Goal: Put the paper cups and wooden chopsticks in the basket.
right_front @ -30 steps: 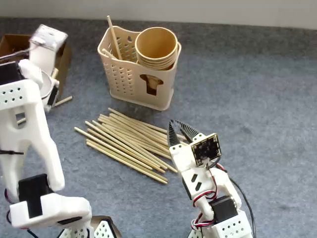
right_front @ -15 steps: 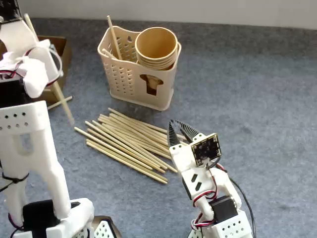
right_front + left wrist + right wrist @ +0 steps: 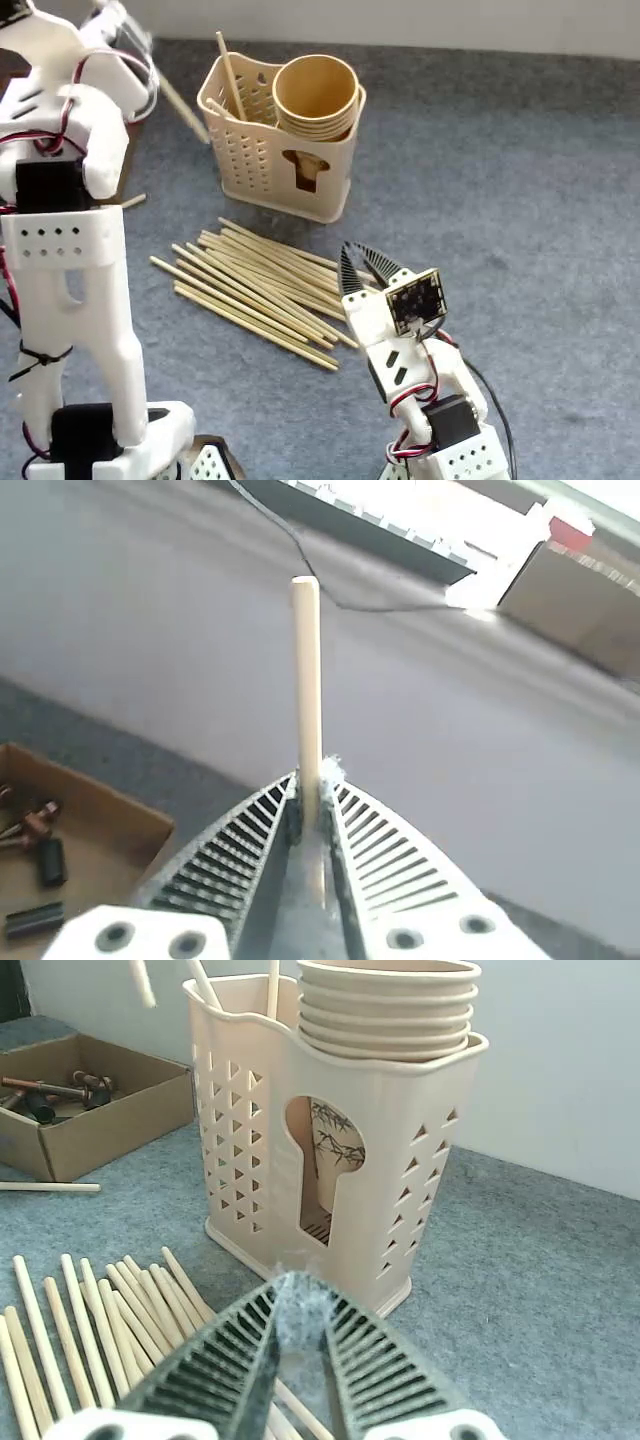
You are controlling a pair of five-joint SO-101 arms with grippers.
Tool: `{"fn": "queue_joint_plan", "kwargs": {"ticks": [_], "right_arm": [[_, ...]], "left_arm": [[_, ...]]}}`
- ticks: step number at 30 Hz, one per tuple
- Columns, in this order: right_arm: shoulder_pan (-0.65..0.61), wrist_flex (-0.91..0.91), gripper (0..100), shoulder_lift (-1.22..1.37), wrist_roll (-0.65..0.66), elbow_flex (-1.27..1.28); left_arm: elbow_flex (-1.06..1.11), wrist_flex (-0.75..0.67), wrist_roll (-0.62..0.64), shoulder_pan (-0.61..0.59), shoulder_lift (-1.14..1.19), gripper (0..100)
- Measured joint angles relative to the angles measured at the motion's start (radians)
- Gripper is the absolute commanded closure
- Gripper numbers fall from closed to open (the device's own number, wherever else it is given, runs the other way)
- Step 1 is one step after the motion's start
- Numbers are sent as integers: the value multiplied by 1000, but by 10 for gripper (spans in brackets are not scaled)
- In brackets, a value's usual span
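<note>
Well, closest to me the right gripper (image 3: pixel 298 1305) sits low over the grey carpet (image 3: pixel 520 200), its black ribbed jaws pressed together on nothing, nose aimed past the loose pile of pale wooden chopsticks (image 3: pixel 255 285) fanned out just to its left. Beyond the pile stands the cream perforated plastic basket (image 3: pixel 262 170). The stack of tan paper cups (image 3: pixel 315 95) is already seated in its wider compartment, and a couple of sticks stand in the narrower one, on the left arm's side. Farthest and highest, the left gripper (image 3: pixel 308 815) is clamped on a single wooden chopstick (image 3: pixel 305 680). From above, that stick slants down from the gripper toward the basket, its free end just outside the narrow compartment's outer wall, so I'd judge the coming move must carry it across the rim and bring it nearer upright. The left wrist view shows the pinch plainly, a length of stick standing past the fingertips, but nothing of the basket. The right wrist view, looking slightly down from low, catches the free end hanging beside the rim, and behind it a brown cardboard box (image 3: pixel 95 1110) with a stray chopstick (image 3: pixel 45 1187) lying near it.
</note>
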Motion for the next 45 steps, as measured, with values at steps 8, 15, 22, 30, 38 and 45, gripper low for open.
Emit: {"fn": "queue_joint_plan", "kwargs": {"ticks": [8,15,22,30,38,45], "right_arm": [[0,0,990,0,0,0],[0,0,990,0,0,0],[0,0,990,0,0,0],[0,0,990,0,0,0],[0,0,990,0,0,0],[0,0,990,0,0,0]], "left_arm": [[104,-310,29,54,61,995],[180,-493,12,55,164,995],[181,-428,-187,112,218,929],[135,-153,-206,132,219,850],[14,25,-206,129,218,851],[-124,249,-362,71,218,853]]}}
